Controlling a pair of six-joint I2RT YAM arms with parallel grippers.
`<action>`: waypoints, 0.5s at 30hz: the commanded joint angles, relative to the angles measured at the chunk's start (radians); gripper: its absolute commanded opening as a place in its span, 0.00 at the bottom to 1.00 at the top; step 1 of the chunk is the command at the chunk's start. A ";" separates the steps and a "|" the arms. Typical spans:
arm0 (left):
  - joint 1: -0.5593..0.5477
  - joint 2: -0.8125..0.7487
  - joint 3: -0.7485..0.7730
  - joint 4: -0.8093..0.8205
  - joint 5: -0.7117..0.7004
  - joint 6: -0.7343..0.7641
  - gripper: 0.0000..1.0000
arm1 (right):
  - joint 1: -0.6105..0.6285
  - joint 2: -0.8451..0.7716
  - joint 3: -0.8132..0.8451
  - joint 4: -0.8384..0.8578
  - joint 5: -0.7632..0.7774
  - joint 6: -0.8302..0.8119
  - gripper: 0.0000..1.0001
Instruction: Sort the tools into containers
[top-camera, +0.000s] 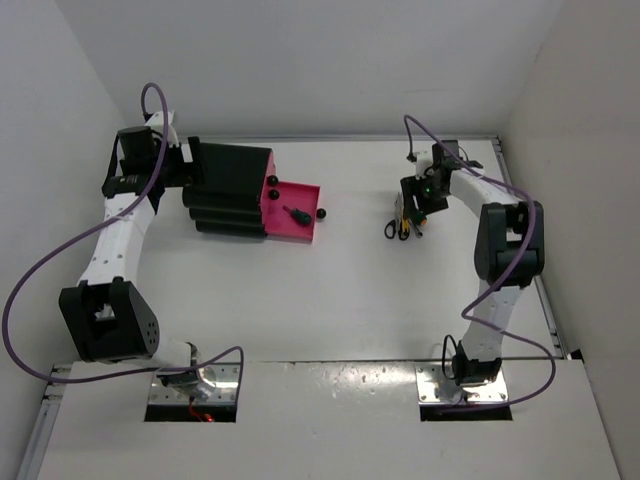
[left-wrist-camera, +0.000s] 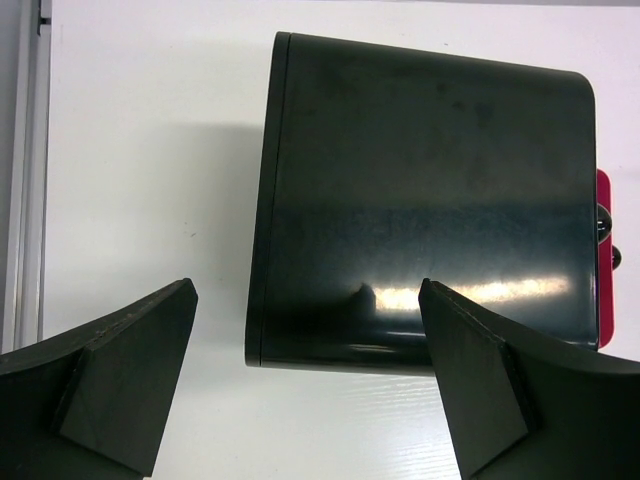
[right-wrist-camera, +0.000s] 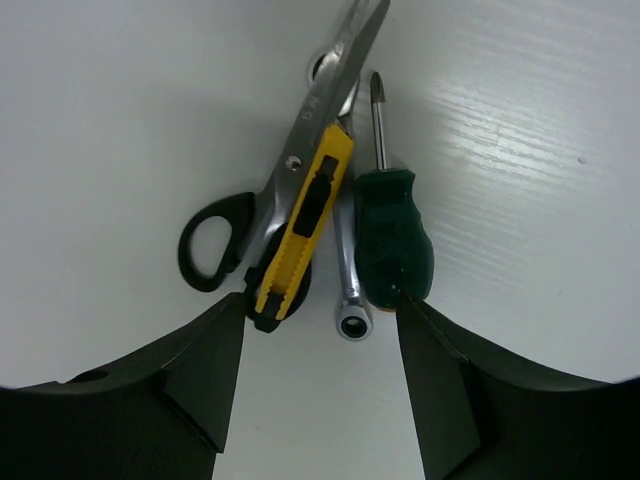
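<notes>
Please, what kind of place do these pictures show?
Probably a robot test cell in a laboratory: left arm and right arm bolted to a white table, plain white walls close around it, a drawer cabinet and hand tools.

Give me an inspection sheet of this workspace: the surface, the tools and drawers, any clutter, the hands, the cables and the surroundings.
Surface: white table, no spills seen.
Job's things: black cabinet with one pink drawer pulled open and a green-handled screwdriver inside it; scissors, yellow knife, silver rod and second green screwdriver piled together by the right arm.
Clutter: nothing seen.
Hands: left hand open at the cabinet's back; right hand open above the pile.
Cables: purple cables loop off both arms.
Surroundings: white walls on three sides.
</notes>
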 joint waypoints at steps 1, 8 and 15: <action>0.013 0.000 0.029 0.015 -0.008 -0.005 1.00 | -0.018 0.027 0.012 -0.001 0.061 -0.037 0.62; 0.013 0.000 0.029 0.015 -0.008 -0.005 1.00 | -0.048 0.058 0.001 0.063 0.083 -0.037 0.59; 0.013 0.009 0.029 0.015 -0.008 -0.005 1.00 | -0.058 0.101 0.023 0.073 0.083 -0.037 0.54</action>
